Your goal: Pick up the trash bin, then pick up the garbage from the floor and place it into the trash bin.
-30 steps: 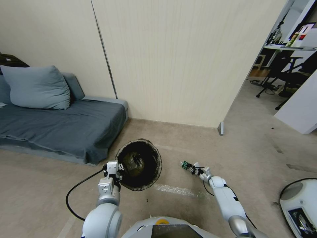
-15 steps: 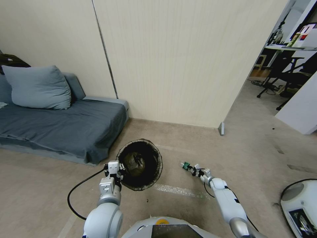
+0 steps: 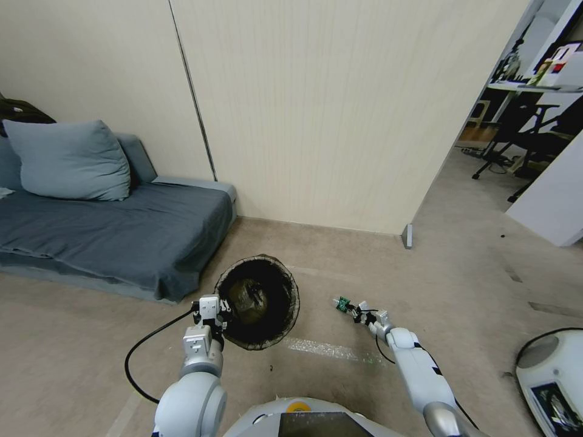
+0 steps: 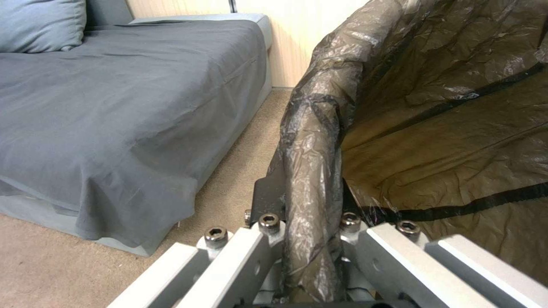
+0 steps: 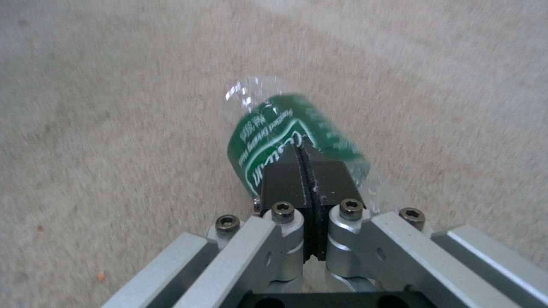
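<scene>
Beige floor, left claw (image 3: 217, 308) gripping trash bin (image 3: 258, 301) rim; right claw (image 5: 308, 177) shut and empty in front of green-labelled bottle (image 5: 280, 137)

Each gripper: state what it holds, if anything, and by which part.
Left gripper clamps the trash bin by its bag-covered rim. Right gripper holds nothing; its shut fingers are in front of a piece of garbage, a green-labelled clear bottle.

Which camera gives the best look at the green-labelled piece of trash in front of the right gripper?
The right wrist view: the green-labelled clear bottle sits close up, on the floor beyond the shut, empty right gripper pads. The head view shows it as a small green speck at the arm's tip, right of the trash bin.
</scene>
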Tool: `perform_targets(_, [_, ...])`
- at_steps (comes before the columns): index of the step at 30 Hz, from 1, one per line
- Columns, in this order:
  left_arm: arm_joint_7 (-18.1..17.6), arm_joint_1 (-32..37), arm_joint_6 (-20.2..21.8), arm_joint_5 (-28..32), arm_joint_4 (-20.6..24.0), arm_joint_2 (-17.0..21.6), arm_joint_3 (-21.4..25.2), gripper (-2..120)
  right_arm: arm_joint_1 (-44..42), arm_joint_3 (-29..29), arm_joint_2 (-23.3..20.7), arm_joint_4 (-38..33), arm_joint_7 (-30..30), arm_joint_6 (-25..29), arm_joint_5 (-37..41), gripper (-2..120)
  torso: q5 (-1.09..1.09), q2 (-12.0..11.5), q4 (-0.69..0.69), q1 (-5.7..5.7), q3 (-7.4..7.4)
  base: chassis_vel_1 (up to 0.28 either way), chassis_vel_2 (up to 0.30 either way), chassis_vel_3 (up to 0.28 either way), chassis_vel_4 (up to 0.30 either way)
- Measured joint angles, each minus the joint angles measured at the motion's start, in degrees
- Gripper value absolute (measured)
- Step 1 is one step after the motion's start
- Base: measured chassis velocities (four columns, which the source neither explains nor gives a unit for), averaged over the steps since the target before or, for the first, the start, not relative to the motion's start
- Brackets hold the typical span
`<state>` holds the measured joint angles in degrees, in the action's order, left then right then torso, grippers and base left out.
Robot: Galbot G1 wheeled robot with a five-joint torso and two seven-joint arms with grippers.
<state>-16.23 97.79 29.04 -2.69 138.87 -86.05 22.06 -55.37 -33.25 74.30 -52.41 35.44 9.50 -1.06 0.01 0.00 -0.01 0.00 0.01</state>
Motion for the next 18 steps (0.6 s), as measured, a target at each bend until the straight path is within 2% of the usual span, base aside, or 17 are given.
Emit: perform_targets(18, [0.0, -0.4, 0.0, 0.0, -0.3, 0.1, -0.4, 1, -2.0, -1.0, 0.1, -2.9, -0.4, 1.0, 2.2, 0, -0.01, 0.0, 0.01, 0.00, -0.01, 0.000, 0.000, 0.000, 0.000])
